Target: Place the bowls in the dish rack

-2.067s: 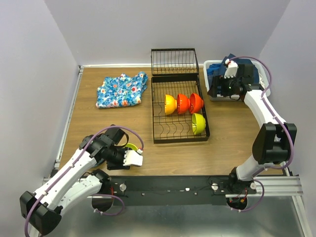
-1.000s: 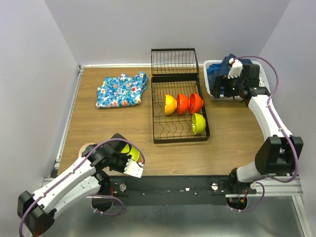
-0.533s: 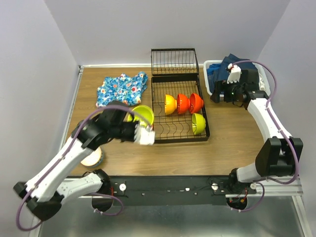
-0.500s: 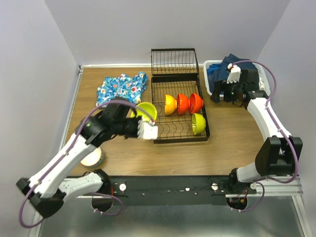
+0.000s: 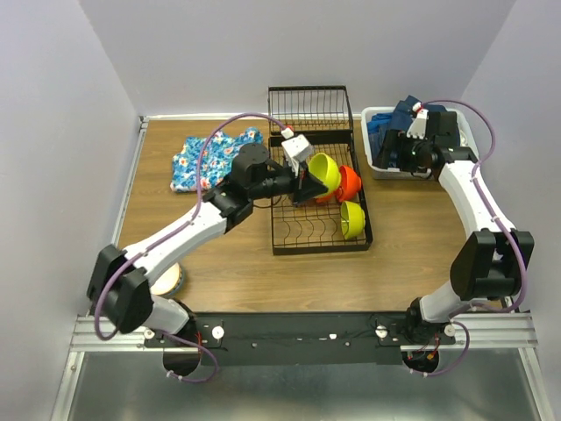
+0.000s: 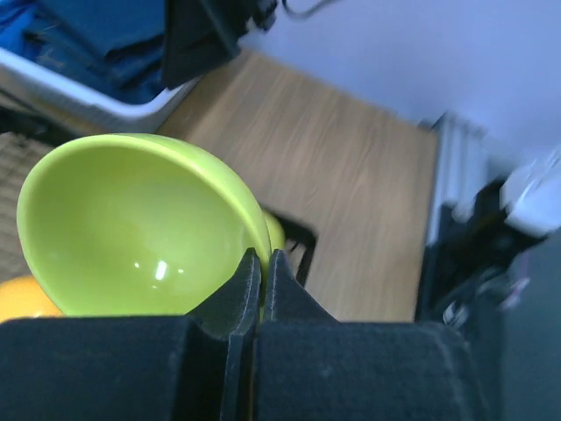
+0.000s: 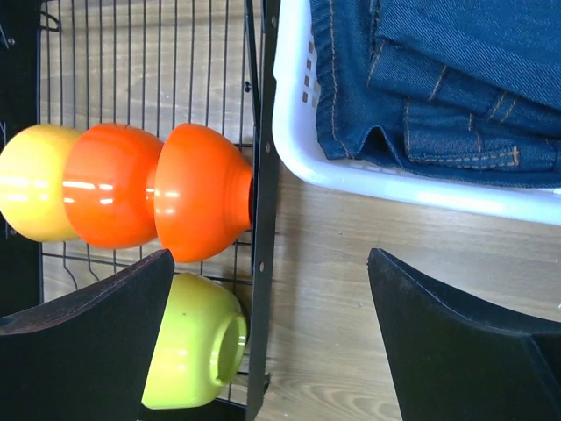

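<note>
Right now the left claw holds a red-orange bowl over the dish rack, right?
No. The bowl in the left claw is lime-green, not red-orange; the left wrist view shows it. It is over the dish rack.

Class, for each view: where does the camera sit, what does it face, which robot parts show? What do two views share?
Top external: above, behind the bases, facing down on the table; both arms show.
Left wrist: on the left gripper, facing the lime-green bowl it pinches; fingers show.
Right wrist: on the right gripper, above the dish rack and white basket; open fingers show.
Shared: both wrist views show the white basket.
</note>
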### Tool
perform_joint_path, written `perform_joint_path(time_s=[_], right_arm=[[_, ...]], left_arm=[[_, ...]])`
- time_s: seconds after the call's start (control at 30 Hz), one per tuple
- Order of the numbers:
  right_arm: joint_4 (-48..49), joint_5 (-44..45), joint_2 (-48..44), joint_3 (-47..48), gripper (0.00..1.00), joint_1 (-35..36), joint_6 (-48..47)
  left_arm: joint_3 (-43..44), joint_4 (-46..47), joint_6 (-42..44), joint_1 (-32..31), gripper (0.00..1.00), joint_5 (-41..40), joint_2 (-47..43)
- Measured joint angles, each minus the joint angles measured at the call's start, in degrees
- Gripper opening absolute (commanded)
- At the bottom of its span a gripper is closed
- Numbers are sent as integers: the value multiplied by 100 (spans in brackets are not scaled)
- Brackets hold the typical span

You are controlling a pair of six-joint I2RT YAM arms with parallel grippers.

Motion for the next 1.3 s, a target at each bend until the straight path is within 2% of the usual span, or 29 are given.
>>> perform_joint_path(time_s=[0.1,0.2,0.47,0.63,1.0,1.3], right_arm=[[-83,33,11,31,100,0,105],[-175,105,118,28,100,0,173],[-186,280,339,28,100,0,208],[-212,380,490,28,100,0,184],[-251,555,780,28,100,0,52],[-249,599,778,9,100,0,-4]], left_arm=[[-308,1615,-1331,0,0,208,555],[-721,2708,-2253,11,0,240,1045],[-1464,4557,-4295,302,0,299,1816],[-1672,5613,-5073,321,0,269,2039],[-2037,6590,-5840,208,0,179,2428],[-2000,6649,-6286,203,0,146,3067]])
